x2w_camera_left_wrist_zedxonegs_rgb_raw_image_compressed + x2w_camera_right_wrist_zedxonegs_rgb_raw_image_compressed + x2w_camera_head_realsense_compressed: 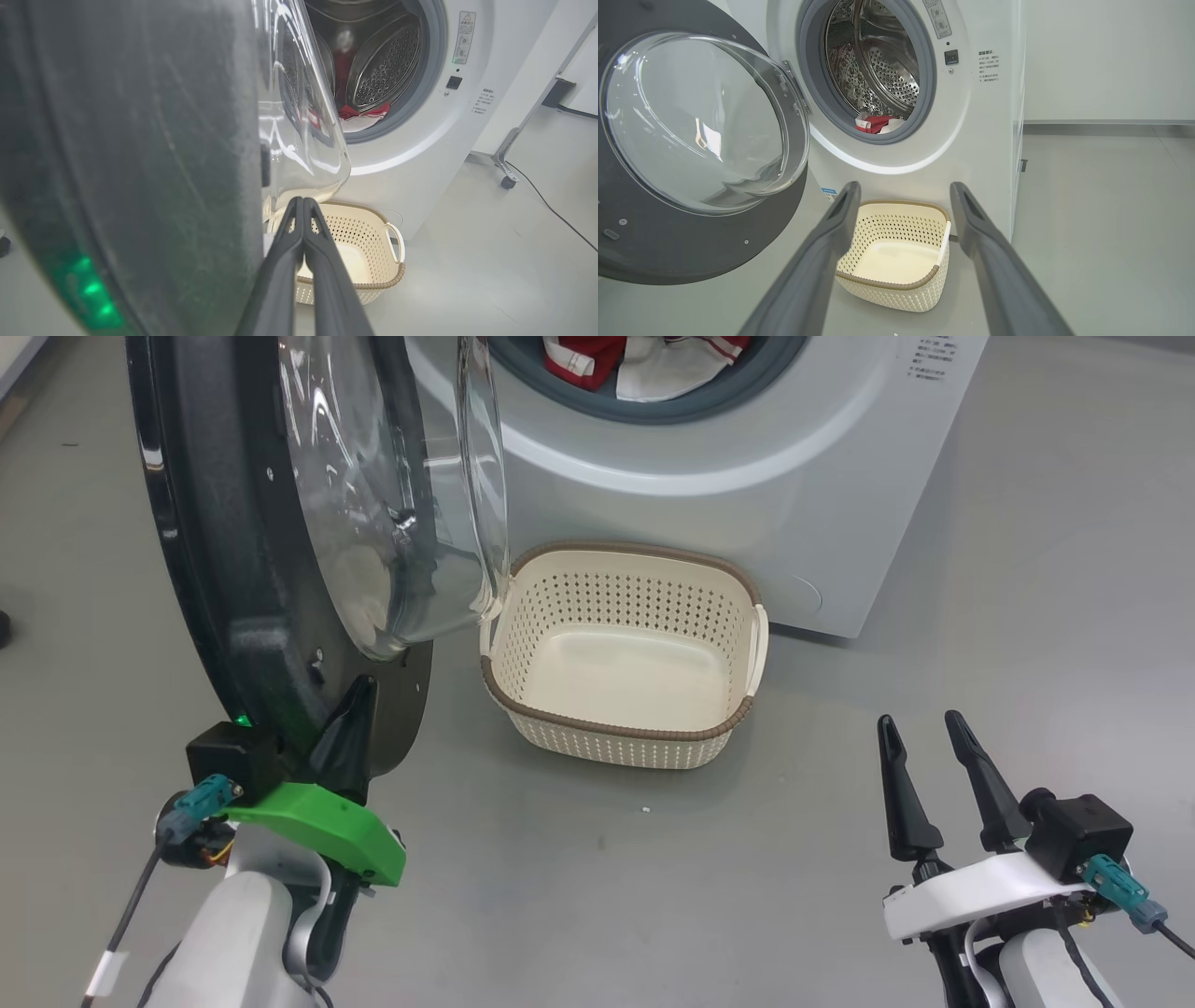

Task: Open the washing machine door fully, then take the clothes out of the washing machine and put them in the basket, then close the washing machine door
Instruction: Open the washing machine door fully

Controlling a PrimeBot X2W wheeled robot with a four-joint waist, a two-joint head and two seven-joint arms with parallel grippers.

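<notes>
Left hand (302,201): pinched together, at door (233,569) lower rim.
Right hand (920,721): spread wide, holding nothing.
Clothes (579,359): inside drum (878,70).

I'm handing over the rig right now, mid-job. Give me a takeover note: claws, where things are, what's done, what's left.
Left claw: shut, at the lower rim of the round black-rimmed glass door.
Right claw: open, empty.
Done: door well open, left claw still pushing it wider.
Red and white clothes inside the white front-loading washing machine; cream perforated plastic basket empty on the floor before it.
To do: move clothes to basket, close door.
</notes>
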